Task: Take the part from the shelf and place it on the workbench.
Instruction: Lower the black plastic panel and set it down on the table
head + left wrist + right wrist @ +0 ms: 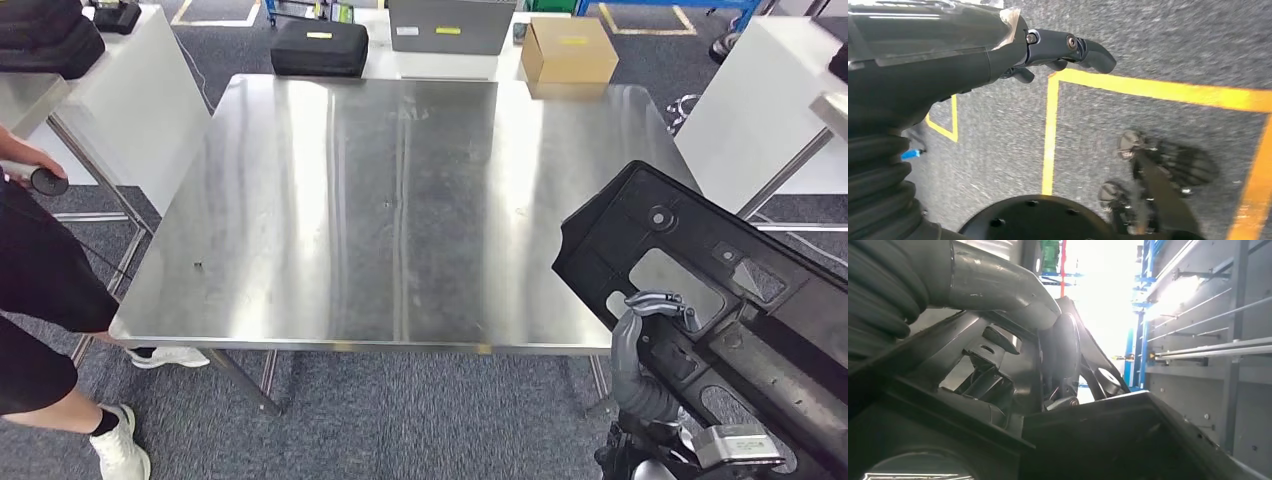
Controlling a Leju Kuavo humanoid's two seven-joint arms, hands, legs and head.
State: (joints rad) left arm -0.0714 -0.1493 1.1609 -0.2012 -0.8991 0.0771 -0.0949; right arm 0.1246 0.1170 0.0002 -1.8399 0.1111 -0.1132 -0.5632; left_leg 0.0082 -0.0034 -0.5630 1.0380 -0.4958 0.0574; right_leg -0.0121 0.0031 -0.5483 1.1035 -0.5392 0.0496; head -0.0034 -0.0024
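Right hand (655, 310) carrying the black part (700, 270) at the lower right of the frame, beside the bench (400, 200).

The right hand's fingers are hooking through an opening in the part, closed around its edge, which is probably why the long moulding is riding tilted, its upper end overhanging the bench's right corner while the rest is hanging off past the edge. The left hand (1063, 50) is hanging over the floor with its fingers extended, holding nothing as far as the blurred wrist view shows. The steel top is offering wide room across the middle and left; a black case (320, 47) and a cardboard box (568, 50) are sitting beyond the far edge, and a person (40, 280) is standing at the left edge.
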